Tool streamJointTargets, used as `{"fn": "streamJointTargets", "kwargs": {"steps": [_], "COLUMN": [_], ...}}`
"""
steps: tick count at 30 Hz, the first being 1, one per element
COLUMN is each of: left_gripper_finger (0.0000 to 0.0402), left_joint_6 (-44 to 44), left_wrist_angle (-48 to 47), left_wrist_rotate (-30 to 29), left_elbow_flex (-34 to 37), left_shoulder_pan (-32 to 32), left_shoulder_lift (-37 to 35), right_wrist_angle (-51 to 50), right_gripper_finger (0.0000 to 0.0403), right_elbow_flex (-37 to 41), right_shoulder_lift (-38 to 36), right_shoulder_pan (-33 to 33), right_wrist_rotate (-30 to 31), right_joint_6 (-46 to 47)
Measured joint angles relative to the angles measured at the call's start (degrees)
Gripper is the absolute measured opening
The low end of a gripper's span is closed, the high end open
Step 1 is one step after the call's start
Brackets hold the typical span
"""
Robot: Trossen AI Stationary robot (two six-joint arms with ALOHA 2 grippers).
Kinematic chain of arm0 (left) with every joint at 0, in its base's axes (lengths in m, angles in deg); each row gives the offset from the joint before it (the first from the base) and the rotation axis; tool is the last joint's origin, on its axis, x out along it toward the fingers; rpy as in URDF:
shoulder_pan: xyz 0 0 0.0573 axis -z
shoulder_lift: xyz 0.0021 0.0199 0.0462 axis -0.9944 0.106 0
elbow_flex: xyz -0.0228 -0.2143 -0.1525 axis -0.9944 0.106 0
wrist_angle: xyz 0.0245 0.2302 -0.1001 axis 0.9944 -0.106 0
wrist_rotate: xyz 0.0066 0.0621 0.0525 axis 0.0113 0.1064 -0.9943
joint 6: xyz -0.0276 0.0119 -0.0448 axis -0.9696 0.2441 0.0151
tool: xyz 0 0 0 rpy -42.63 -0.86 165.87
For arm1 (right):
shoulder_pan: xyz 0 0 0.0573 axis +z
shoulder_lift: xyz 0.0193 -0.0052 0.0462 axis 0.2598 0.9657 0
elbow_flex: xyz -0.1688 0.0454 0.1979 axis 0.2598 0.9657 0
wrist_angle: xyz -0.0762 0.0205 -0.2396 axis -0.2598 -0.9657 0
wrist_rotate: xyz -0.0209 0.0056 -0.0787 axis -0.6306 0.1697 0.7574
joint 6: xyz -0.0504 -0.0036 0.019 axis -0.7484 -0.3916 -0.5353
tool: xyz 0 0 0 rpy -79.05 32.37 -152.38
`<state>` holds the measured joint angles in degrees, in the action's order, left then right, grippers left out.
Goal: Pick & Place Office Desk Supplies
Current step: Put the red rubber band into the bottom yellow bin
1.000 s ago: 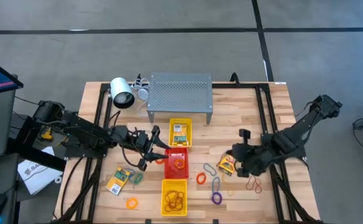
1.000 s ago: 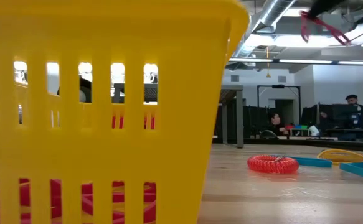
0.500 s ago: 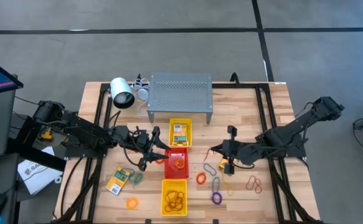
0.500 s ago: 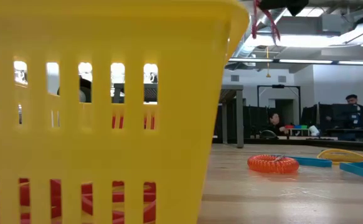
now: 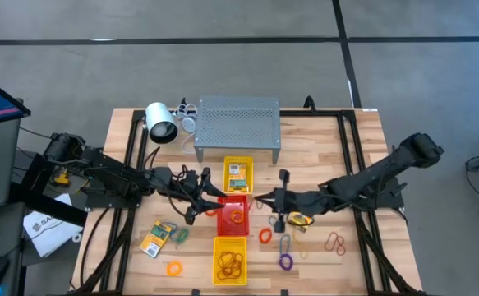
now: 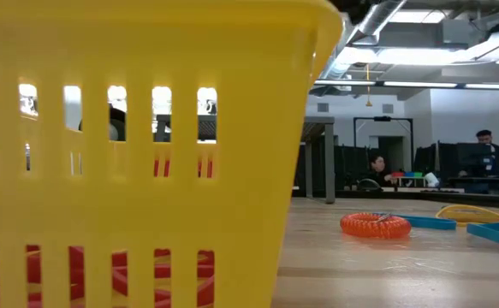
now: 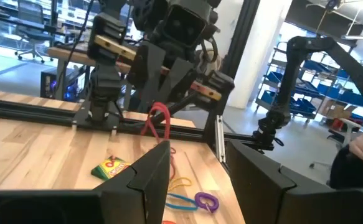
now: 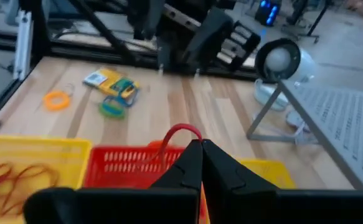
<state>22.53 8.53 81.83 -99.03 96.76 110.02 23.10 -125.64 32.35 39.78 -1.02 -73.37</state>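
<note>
My right gripper (image 5: 260,200) is shut on a red rubber-band loop (image 8: 180,132) and hovers at the right edge of the red tray (image 5: 232,214). An orange ring lies in that tray. Left of the tray, my left gripper (image 5: 203,197) stands open and level with nothing between its fingers (image 7: 151,174). The far yellow tray (image 5: 238,175) holds a card packet, and the near yellow tray (image 5: 230,260) holds several bands. Another packet (image 5: 299,219) and loose loops (image 5: 285,247) lie on the table under the right arm. My right gripper pinches the red loop between its two shut fingertips (image 8: 191,163). The fingers come from the table's right, slanting a little downward. The loop's free part (image 7: 157,119) hangs below and ahead of the fingers, lifted clear of the table and the tray.
A card packet with a green band (image 5: 158,238) and an orange ring (image 5: 173,268) lie at the near left. A white lamp (image 5: 162,122) and a grey perforated stand (image 5: 239,122) are at the far side. More loops (image 5: 335,242) lie at the right.
My right gripper has travelled toward the table's left, from above the packet on the right to the red tray's right edge. It stays shut and has carried the red loop along, clear of the table.
</note>
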Motion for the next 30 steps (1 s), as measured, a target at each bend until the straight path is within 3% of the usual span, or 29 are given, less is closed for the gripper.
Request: {"fn": "streamJointTargets", "kwargs": {"steps": [19,30], "left_gripper_finger": [0.0153,0.0153], "left_joint_6": [0.0,0.1], "left_wrist_angle": [-3.0,-3.4], "left_wrist_rotate": [-3.0,-3.0], "left_elbow_flex": [0.0,0.0], "left_shoulder_pan": [0.0,0.0], "left_shoulder_lift": [0.0,0.0], "right_wrist_angle": [-4.4,-5.8], "right_gripper_finger": [0.0,0.0], "right_elbow_flex": [-18.8,-20.4], "right_shoulder_lift": [16.0,17.1], "right_shoulder_pan": [-3.6,-4.6], "right_wrist_rotate": [-0.9,-0.9], "right_joint_6": [-4.9,-4.9]}}
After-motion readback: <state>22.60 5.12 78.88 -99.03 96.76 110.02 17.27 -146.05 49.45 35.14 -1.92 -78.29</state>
